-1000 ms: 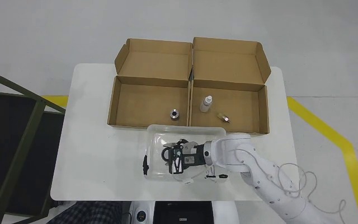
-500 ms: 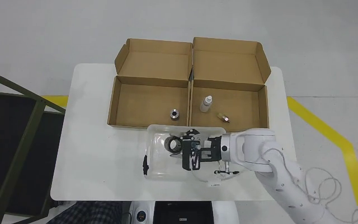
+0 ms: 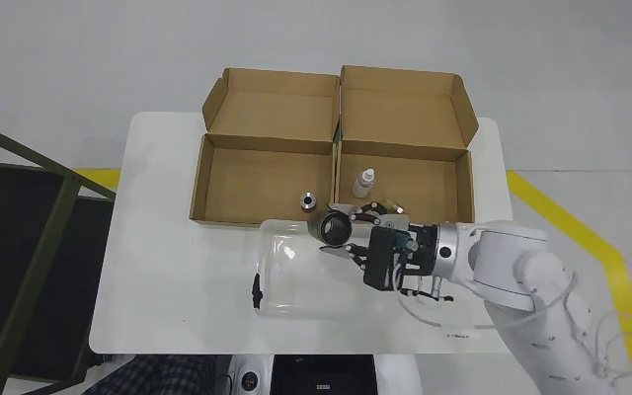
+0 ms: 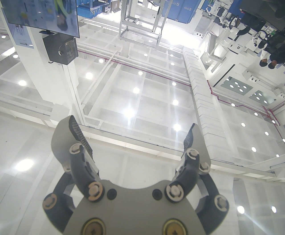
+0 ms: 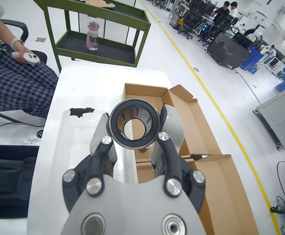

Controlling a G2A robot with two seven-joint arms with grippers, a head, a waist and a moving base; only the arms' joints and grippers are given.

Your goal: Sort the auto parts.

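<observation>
Floor (image 3: 99,59): pale grey, crossed by a yellow line (image 3: 578,225).
Cart (image 5: 95,13): green metal, beside the white worktop (image 3: 158,247).
Ceiling (image 4: 155,93): white grid, round lights.

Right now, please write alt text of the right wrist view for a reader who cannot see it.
The right gripper holds a black-rimmed metal ring over the edge of a clear bin, next to open cardboard boxes on a white table.
</observation>
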